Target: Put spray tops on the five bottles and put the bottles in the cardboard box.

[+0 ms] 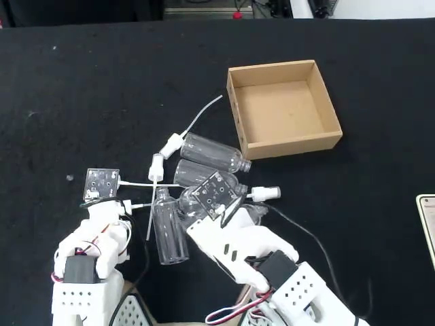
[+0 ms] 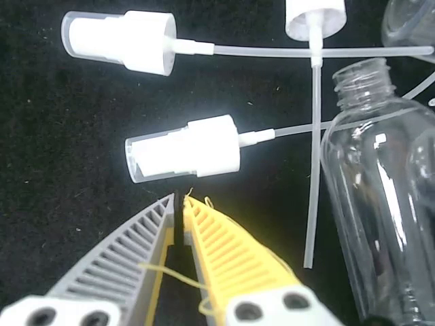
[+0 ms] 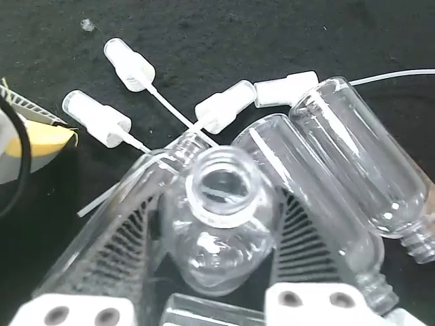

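Note:
The cardboard box (image 1: 289, 145) stands open and empty at the back right. Several clear bottles lie in a cluster in front of it, among them one (image 1: 213, 153) nearest the box and one (image 1: 169, 231) beside the left arm. My right gripper (image 3: 217, 197) is closing on an uncapped bottle (image 3: 216, 234), whose open neck faces the camera. My left gripper (image 2: 180, 201) is shut and empty, its tips just short of a white spray top (image 2: 183, 156). Another spray top (image 2: 122, 41) lies beyond it. Loose spray tops (image 1: 172, 145) (image 1: 265, 193) lie around the bottles.
Long thin dip tubes (image 1: 204, 114) stick out from the spray tops across the black table (image 1: 81, 102). A flat pale object (image 1: 427, 217) lies at the right edge. Both arms stand close together at the front.

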